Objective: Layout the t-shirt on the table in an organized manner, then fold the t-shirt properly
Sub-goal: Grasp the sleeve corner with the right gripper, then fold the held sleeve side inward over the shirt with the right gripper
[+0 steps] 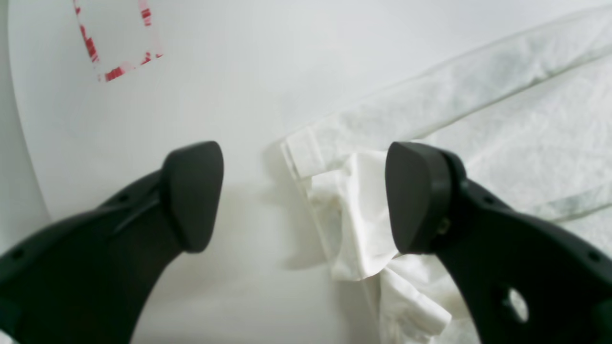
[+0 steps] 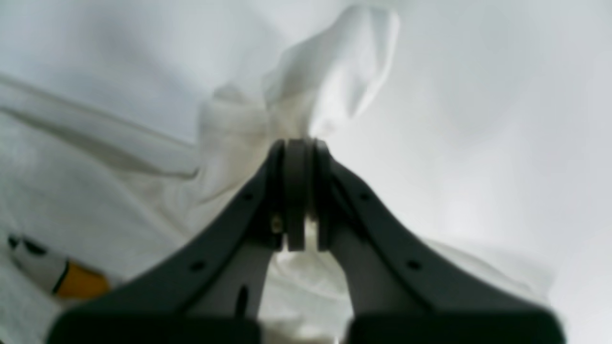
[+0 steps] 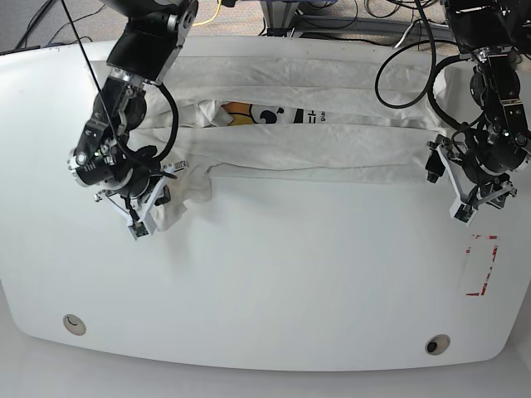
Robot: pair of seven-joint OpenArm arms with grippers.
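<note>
The white t-shirt point(image 3: 315, 141) lies stretched in a wrinkled band across the far half of the table point(image 3: 274, 282), a yellow and black print point(image 3: 249, 114) showing in a fold. At the band's left end my right gripper point(image 3: 138, 222) is shut on a bunched piece of the shirt. In the right wrist view its jaws point(image 2: 299, 157) pinch the t-shirt point(image 2: 330, 76), and a yellow-orange patch point(image 2: 81, 282) shows low on the left. My left gripper point(image 3: 466, 197) hangs open at the shirt's right end. The wrist view shows it point(image 1: 303, 198) straddling a crumpled corner of the t-shirt point(image 1: 354, 205).
A red-outlined rectangle mark point(image 3: 481, 265) point(image 1: 119, 43) lies near the table's right edge, just in front of my left gripper. Two small round holes point(image 3: 74, 324) point(image 3: 437, 342) sit near the front edge. Cables and equipment crowd the floor beyond the far edge.
</note>
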